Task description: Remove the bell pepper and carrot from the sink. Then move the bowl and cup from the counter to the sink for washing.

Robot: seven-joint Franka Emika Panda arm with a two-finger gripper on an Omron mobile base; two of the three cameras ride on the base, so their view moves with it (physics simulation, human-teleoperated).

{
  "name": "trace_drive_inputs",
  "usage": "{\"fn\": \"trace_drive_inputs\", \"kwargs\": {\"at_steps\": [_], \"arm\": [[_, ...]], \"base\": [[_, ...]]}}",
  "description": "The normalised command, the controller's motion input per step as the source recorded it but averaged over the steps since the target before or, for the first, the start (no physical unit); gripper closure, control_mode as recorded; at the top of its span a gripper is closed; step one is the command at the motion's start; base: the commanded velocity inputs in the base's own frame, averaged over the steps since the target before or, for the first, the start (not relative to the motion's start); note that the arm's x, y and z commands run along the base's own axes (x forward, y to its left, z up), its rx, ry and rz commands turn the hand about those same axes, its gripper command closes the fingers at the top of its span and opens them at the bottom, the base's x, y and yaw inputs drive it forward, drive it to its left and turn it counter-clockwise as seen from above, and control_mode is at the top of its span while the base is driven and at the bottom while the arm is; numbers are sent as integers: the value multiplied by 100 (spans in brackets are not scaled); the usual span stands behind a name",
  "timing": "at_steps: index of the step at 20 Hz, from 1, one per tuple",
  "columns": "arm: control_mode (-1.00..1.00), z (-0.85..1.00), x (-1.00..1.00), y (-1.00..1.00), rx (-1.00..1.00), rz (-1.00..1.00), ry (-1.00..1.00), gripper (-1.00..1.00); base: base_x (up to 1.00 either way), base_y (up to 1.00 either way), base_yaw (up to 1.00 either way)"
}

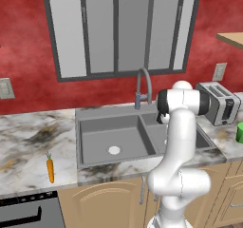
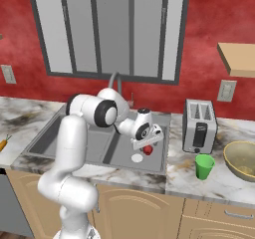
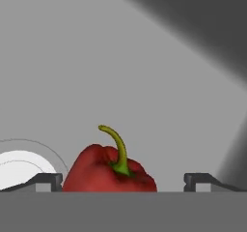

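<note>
Red and glossy, the bell pepper (image 3: 109, 169) sat on the floor of the sink's (image 2: 69, 138) right basin, just beside the round white drain (image 2: 137, 158). Your gripper (image 3: 123, 180) was down in that basin with its jaws spread wide and nothing held; in the hand view the pepper lay between the two finger tips (image 3: 48, 180), apart from both, its curved green stem pointing up toward the camera.

The carrot (image 1: 50, 169) was already out, lying on the counter (image 1: 28, 146) to the left of the sink. The cup (image 2: 203, 167) and the bowl (image 2: 242, 158) waited on the counter to the right, near the toaster (image 2: 199, 125), so you were, by my reading, about to take the pepper.

Here is what could have gone wrong. The pepper was rounded and shiny, and it sat nearer one tip than the other; if you had closed without centring, the nearer finger might have pushed it sideways, and it could have rolled onto the drain or squirted out of the pads. Closing too high would have caught only the shoulders or the stem, a weak hold for lifting over the basin wall. On the lift, you would also have had the faucet (image 1: 143, 87) close behind the arm, so a backward drift risked a knock.
</note>
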Motion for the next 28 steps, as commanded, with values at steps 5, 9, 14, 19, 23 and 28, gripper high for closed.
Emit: {"fn": "trace_drive_inputs", "kwargs": {"at_steps": [5,9,14,19,23,28], "arm": [[-100,-14,0,0,0,0,9,-100],[-100,-19,0,0,0,0,11,-100],[-100,-19,0,0,0,0,7,-100],[-100,-17,0,0,0,0,8,-100],[-100,-14,-6,0,0,0,7,100],[-100,-7,-17,-4,0,0,6,100]], "base": [[0,0,0],[0,0,0],[0,0,0],[0,0,0],[0,0,0],[0,0,0]]}}
